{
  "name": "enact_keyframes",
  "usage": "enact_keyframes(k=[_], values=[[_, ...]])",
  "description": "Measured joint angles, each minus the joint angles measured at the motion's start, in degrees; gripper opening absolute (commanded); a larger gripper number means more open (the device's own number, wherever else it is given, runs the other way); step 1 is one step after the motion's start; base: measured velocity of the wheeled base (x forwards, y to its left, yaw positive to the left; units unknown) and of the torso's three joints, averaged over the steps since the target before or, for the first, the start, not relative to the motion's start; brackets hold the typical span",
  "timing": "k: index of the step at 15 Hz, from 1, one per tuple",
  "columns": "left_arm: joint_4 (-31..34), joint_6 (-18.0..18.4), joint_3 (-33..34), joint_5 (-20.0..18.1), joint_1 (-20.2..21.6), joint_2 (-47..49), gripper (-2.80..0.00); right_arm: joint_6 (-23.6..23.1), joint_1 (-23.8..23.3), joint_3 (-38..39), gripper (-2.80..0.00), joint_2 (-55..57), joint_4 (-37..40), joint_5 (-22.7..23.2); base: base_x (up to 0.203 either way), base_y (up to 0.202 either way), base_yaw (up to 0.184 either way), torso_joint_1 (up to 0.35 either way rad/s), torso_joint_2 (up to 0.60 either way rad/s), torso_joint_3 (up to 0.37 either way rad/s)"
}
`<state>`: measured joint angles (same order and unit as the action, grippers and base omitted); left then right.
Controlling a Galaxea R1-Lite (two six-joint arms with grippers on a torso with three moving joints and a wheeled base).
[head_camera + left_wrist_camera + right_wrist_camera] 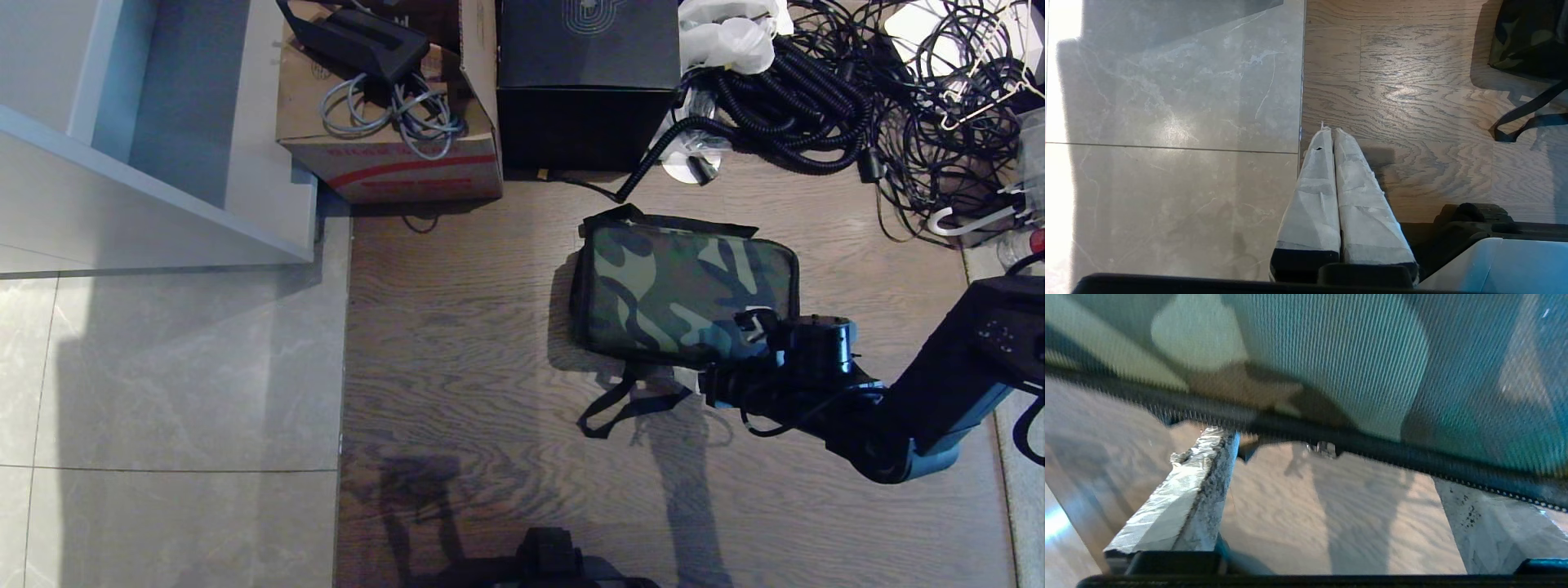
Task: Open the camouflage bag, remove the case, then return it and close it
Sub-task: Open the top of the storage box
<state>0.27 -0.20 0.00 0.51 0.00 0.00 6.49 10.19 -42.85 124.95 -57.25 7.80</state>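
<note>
Right hand (739, 347), fingers spread wide, hovers at boxy woven camouflage bag's (682, 286) zipped edge.

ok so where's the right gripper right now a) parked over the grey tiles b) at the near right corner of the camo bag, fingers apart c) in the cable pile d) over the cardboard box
b: in the head view the right gripper sits at the camouflage bag's near right corner, and the right wrist view shows its fingers spread apart beside the bag's zip edge.
</note>
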Motion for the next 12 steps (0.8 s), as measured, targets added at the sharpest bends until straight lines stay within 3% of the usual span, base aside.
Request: enact_keyframes(k=[1,12], values=[[0.0,0.0,0.0,0.0,0.0,0.0,-2.8,0.7,0.0,0.0,-2.8,0.5,-1.3,-0.1,0.0,0.0,0.0,0.0,0.0,0.0],[0.0,0.0,0.0,0.0,0.0,0.0,-2.8,1.7,0.0,0.6,-2.8,2.0,-4.0,-3.9,0.0,0.0,0.0,0.0,0.0,0.0]])
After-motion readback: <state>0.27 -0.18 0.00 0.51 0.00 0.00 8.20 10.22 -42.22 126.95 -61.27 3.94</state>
